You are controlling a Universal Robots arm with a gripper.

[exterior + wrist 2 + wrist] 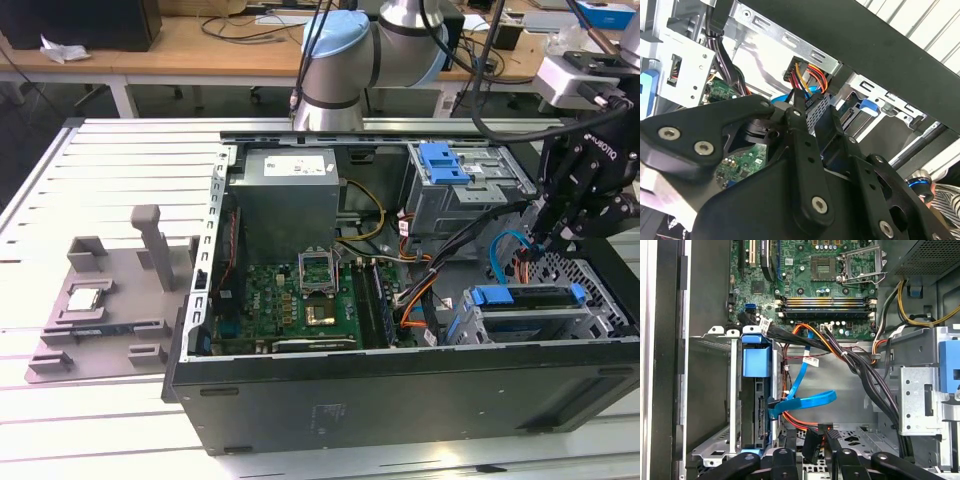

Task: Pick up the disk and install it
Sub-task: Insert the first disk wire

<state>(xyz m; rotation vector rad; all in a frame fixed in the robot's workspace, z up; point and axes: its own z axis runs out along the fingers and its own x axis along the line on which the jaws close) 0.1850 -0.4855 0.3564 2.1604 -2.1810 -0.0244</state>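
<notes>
Exterior view: the black robot gripper (548,238) hung low inside the open computer case (400,400).
Its jaws pinched a small black plug. The flat silver disk with blue frame (530,300) sat in its grey cage just beside.

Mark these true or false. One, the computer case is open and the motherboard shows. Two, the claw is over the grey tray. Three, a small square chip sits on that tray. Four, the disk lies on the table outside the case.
1. True: the computer case lies open, with the motherboard showing.
2. False: the claw is at the exterior view's right, above the drive cage; the grey tray is at the left.
3. True: the small square chip sits on the tray.
4. False: the disk, with its blue frame, sits in the drive cage inside the case.
</notes>
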